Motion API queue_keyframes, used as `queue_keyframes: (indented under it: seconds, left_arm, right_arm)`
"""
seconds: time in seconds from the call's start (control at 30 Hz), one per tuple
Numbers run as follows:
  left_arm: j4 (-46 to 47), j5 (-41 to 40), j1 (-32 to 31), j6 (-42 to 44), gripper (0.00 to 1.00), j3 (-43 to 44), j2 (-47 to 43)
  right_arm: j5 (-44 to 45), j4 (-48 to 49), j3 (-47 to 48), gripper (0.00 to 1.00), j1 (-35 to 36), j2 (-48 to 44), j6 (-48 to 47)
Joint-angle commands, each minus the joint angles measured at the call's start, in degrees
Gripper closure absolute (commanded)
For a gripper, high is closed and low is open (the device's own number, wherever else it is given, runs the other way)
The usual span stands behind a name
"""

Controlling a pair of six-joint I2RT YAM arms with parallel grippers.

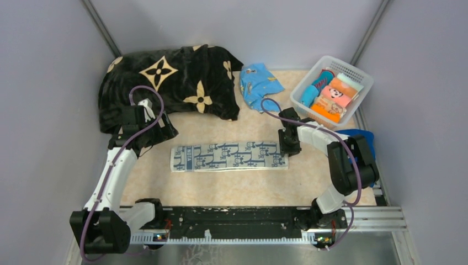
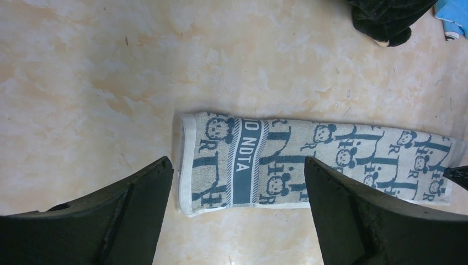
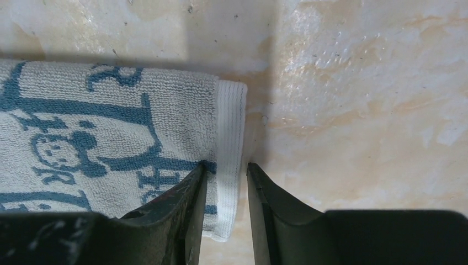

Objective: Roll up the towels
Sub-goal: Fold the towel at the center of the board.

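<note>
The white towel (image 1: 229, 157) with dark-blue print lies folded in a long strip across the middle of the bench (image 1: 221, 187). The right gripper (image 3: 226, 168) sets its jaws narrowly apart astride the right hem (whether they pinch it cannot be told). The left gripper (image 2: 237, 163) hangs over the opposite end, jaws wide apart. The turquoise towel (image 1: 259, 83) lies crumpled beside the black blanket (image 1: 171, 83).

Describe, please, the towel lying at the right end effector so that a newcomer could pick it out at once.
On the beige table, look in the middle, in front of the black blanket. The white towel lies flat there as a long strip, its right end at the right end effector. Unlike the crumpled turquoise cloth behind it, it bears dark-blue print.
</note>
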Motion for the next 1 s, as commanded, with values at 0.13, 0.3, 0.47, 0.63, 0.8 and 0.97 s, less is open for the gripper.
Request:
queue_keyframes:
  seconds: [0.13,0.3,0.47,0.63,0.8,0.97]
  left_arm:
    - [1.09,-0.66,0.33,1.11,0.06,0.36,-0.44]
    - [1.08,-0.95,0.38,1.18,0.06,0.33,-0.39]
    - [1.08,-1.22,0.36,1.05,0.06,0.21,-0.46]
    - [1.15,-1.41,0.35,1.15,0.06,0.07,-0.57]
    - [1.36,-1.03,0.46,1.13,0.06,-0.03,-0.56]
    - [1.45,-0.59,0.42,1.11,0.06,-0.22,-0.46]
  right_arm:
    - [-4.1,2.14,-4.43,0.81,1.9,9.52,2.87]
    - [-1.72,1.24,-2.59,1.0,3.04,10.84,2.88]
    - [3.28,0.39,-0.72,1.0,2.23,9.16,2.85]
    - [8.73,-1.05,1.22,1.0,-2.62,2.35,1.93]
    - [15.73,-4.71,5.65,1.0,-8.71,-3.17,0.05]
    - [24.85,-8.13,10.78,1.0,-10.47,-4.82,-0.71]
